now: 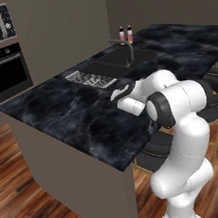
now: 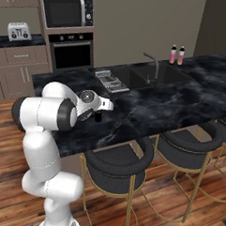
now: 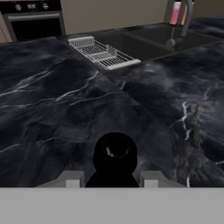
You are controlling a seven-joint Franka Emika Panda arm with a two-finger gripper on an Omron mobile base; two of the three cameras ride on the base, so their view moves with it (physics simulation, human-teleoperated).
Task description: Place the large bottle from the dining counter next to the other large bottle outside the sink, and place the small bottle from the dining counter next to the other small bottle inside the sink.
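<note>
**Black bottle in the grip, sink drop not yet made**

Black marble tabletop (image 1: 61, 114) with white veins, spanning the whole island above a taupe base. Set into it toward the far end, the sink (image 2: 157, 75), a dark recessed basin with a curved faucet (image 2: 152, 65) at its rim. Just beside the basin, a ribbed metal drain rack (image 1: 88, 78). Behind the sink on the marble, two tall pink-yellow bottles (image 2: 177, 55) standing close together outside the basin: judged the large-bottle half of the task done. Other small pink bottle presumably down in the basin, too hidden to confirm.

Nearer the robot, gripper (image 2: 99, 115) hanging low over the tabletop, well apart from the sink. Jaws drawn narrow, closed on the small bottle (image 3: 114, 157), all black with a narrow neck, seen from above in the hand view between the two finger tips (image 3: 70, 178). Cannot tell whether the bottle base rests on the marble or rides just clear of it.

Left to do, by the look of things: carry across to the sink, set down inside beside the pink one, let go.
</note>
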